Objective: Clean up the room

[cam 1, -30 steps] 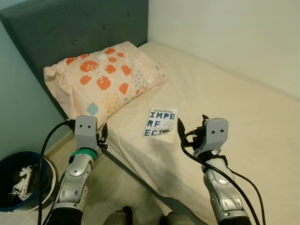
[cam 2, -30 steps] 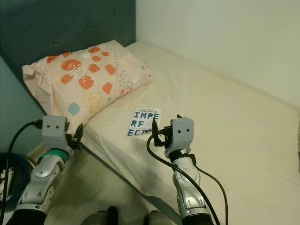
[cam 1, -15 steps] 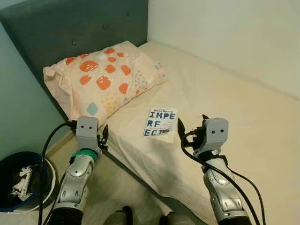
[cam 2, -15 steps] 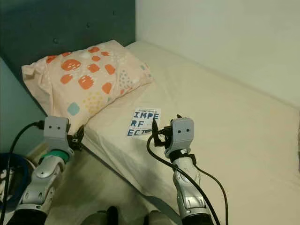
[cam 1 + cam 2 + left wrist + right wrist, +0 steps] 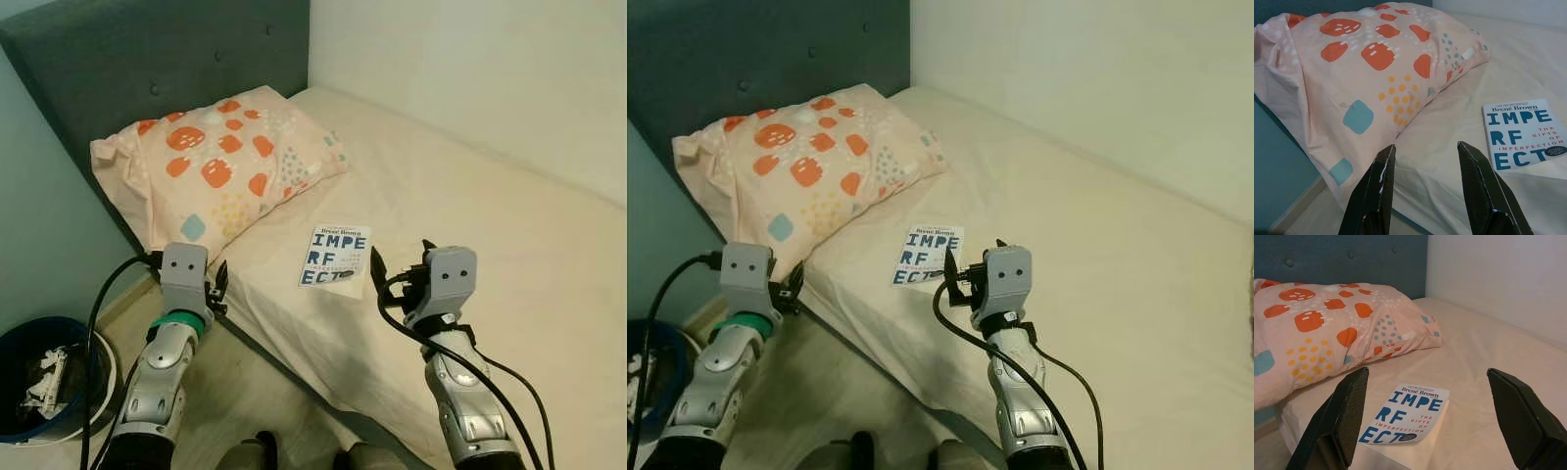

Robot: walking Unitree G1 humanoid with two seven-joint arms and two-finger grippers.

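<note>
A white book (image 5: pixel 335 256) with big blue letters lies flat on the cream bed sheet (image 5: pixel 470 225), near the mattress's front edge. A peach pillow (image 5: pixel 220 162) with orange and blue patches rests against the headboard, up and to the left of the book. My right gripper (image 5: pixel 400 258) hovers just right of the book, open wide, with the book (image 5: pixel 1408 418) between and beyond its fingers. My left gripper (image 5: pixel 217 282) is open and empty at the mattress corner below the pillow (image 5: pixel 1366 73); the book (image 5: pixel 1523 132) lies off to one side of it.
A dark grey-blue headboard (image 5: pixel 147 69) stands behind the pillow, and a pale wall (image 5: pixel 470 69) runs along the bed's far side. A blue bin (image 5: pixel 20 343) with a white liner and scraps inside stands on the floor (image 5: pixel 255 392) at my left.
The view has shifted very slightly. Both grippers stay open at about the same places, and the book and pillow have not moved.
</note>
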